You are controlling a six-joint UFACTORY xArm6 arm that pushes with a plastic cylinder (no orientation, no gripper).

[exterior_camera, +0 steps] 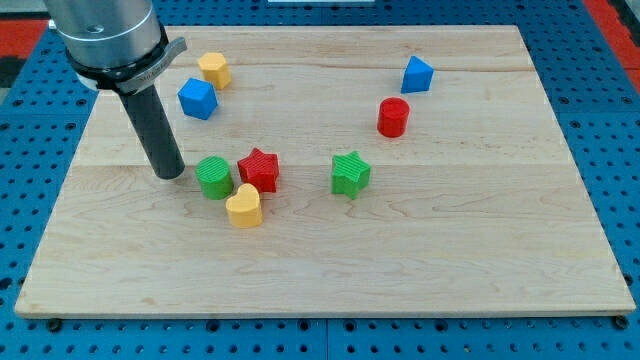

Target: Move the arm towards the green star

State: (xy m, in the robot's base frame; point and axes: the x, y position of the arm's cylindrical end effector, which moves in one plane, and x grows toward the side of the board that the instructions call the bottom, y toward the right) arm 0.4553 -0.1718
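Note:
The green star (350, 173) lies on the wooden board a little right of the middle. My tip (170, 175) rests on the board at the view's left, far to the left of the star. Between them lie a green cylinder (213, 177), just right of the tip, and a red star (259, 168). A yellow heart (244, 207) sits just below those two.
A blue cube (198, 98) and a yellow hexagonal block (214, 69) lie at the upper left, behind the rod. A red cylinder (393, 116) and a blue block (417, 74) lie at the upper right. The board (480, 240) sits on a blue pegboard.

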